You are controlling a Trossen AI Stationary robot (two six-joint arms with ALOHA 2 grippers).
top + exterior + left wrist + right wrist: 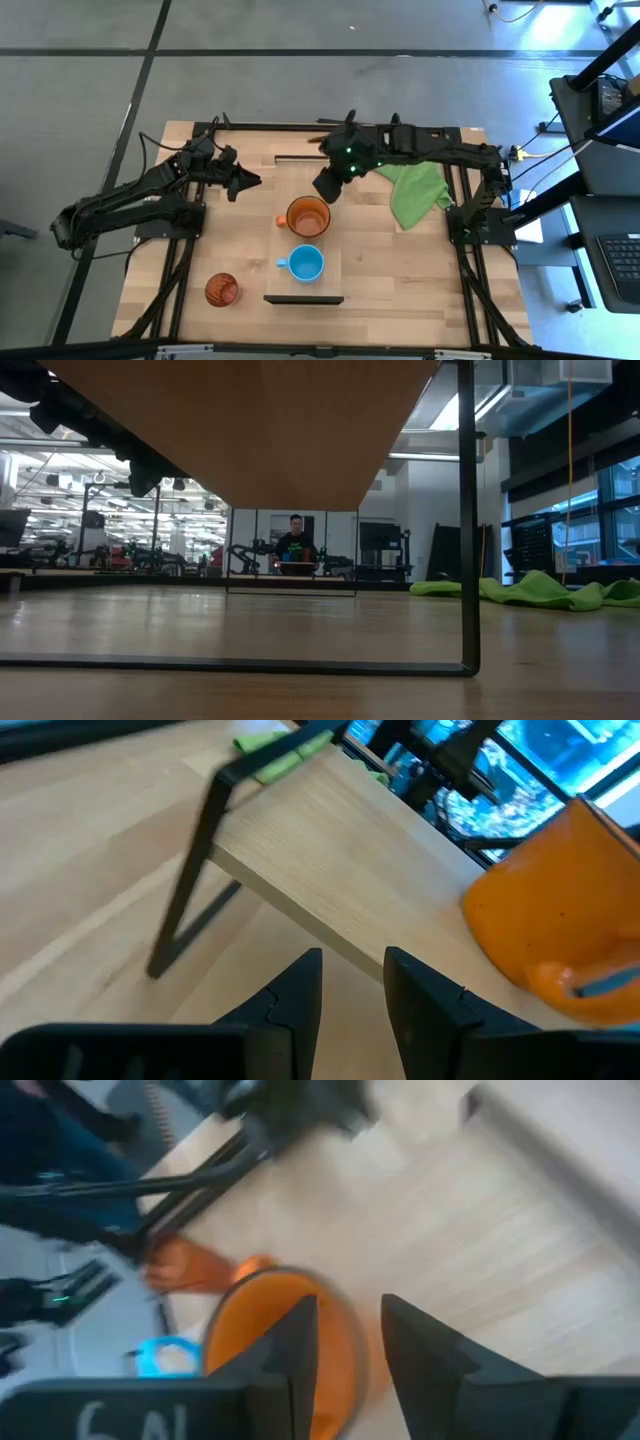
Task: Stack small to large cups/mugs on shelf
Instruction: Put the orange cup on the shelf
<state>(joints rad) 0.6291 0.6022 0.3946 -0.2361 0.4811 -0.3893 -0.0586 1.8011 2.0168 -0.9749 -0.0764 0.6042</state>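
On the shelf (318,258), the orange mug (307,216) sits just behind the light-blue mug (304,263), while the tumbler (222,290) stands apart on the table. The right gripper (326,187) is just beyond the orange mug's rim, jaws slightly parted and empty; it is opening and moving away from the mug. The left gripper (243,181) moves nearby, fingers narrowly apart.

Orange mug (308,216), blue mug (305,263) on shelf (330,285); tumbler (222,290) seemingly off.

Robotics lab, open-plan industrial hall. Grey concrete floor (80,110) with dark seams around wooden tabletop (400,280). Beyond right pincer (325,188): black cart with keyboard (618,262), cables. Low view: more robot arm rigs (250,555) on benches, person (295,543) standing far off, exposed ceiling lights, tall windows.
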